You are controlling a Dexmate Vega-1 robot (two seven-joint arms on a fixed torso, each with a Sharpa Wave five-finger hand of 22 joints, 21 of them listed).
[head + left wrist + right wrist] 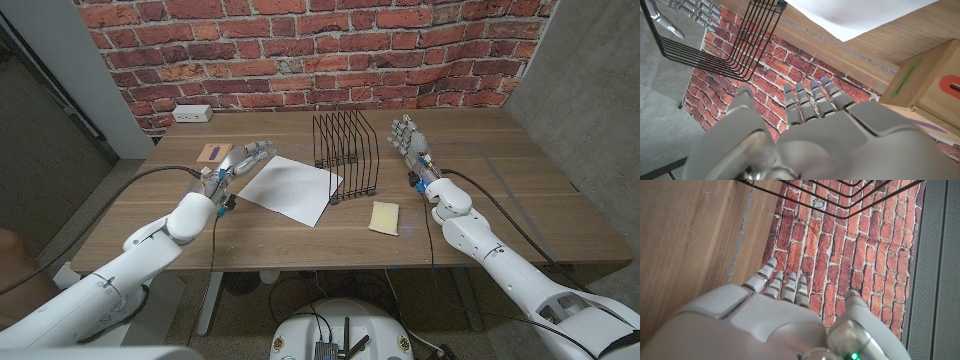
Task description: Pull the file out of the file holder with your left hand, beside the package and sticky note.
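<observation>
With the white file [290,188] already lying on the tabletop [500,190] at the wire file holder's [345,155] eight o'clock, the left hand [240,162], fingers spread and empty, should simply back away cleanly.

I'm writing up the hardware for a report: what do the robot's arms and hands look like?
Both arms have smooth white rounded shells, with a black cable running along each. The left hand and right hand are light grey and silver, with segmented metallic fingers bearing small blue tip marks.
</observation>
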